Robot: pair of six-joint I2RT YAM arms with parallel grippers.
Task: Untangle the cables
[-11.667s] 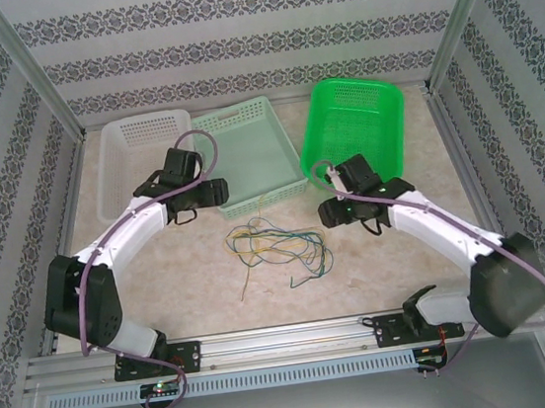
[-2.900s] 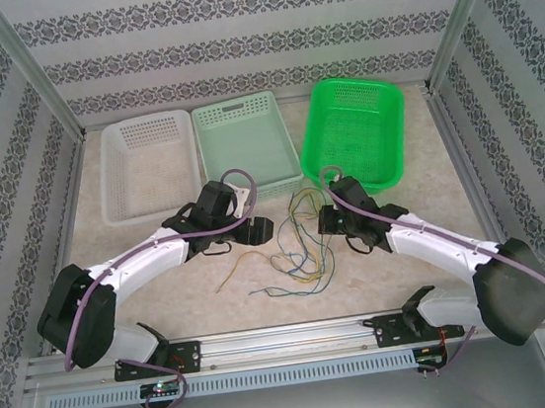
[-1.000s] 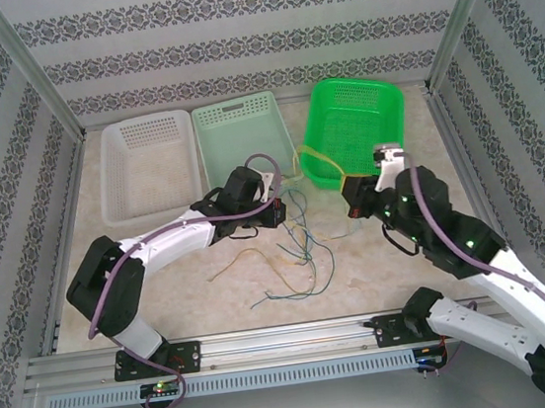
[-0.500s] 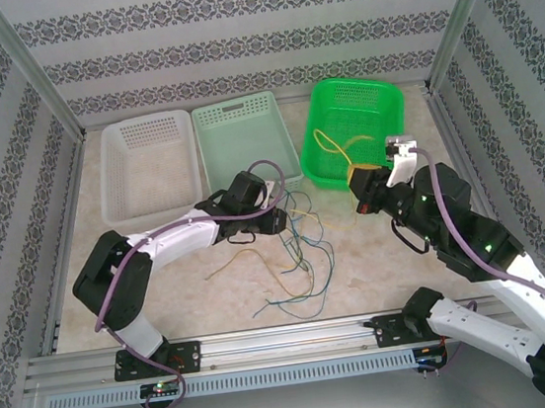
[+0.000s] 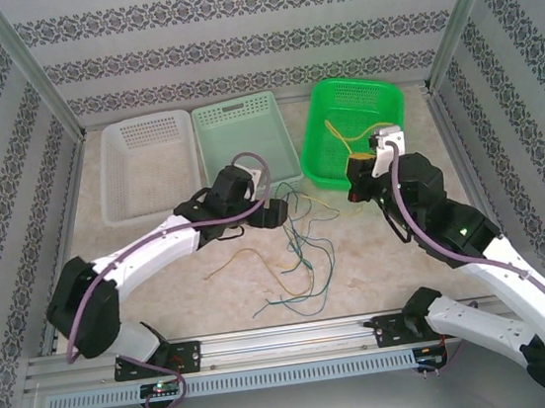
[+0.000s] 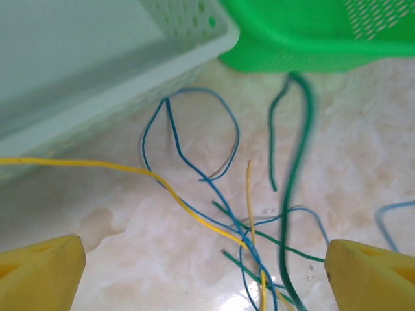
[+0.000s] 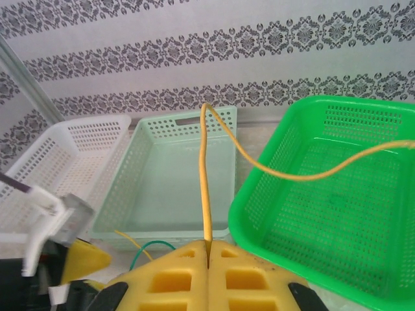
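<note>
**One yellow cable pinched above the green basket; the rest lie loose on the table**

The cables lie in a loose heap of blue, dark green and yellow strands on the table, between the two arms. In the left wrist view they cross each other. A blue loop lies just beside the front wall of the pale green basket, and a dark green strand curves up towards the base of the bright green basket. The near ends of the strands stop short of the front rail.

The yellow cable rises from the seam of the right gripper, whose fingers are pressed together on it. From there it arcs over the bright green basket's near rim.

The left gripper hangs low over the far edge of the heap with its jaws spread wide. Its yellow pads sit at opposite sides of the wrist view, and only the strands on the table show between them.

The white basket stands at the far left, well apart from the heap. There is bare tabletop to the left of the cables and in front of them.
</note>
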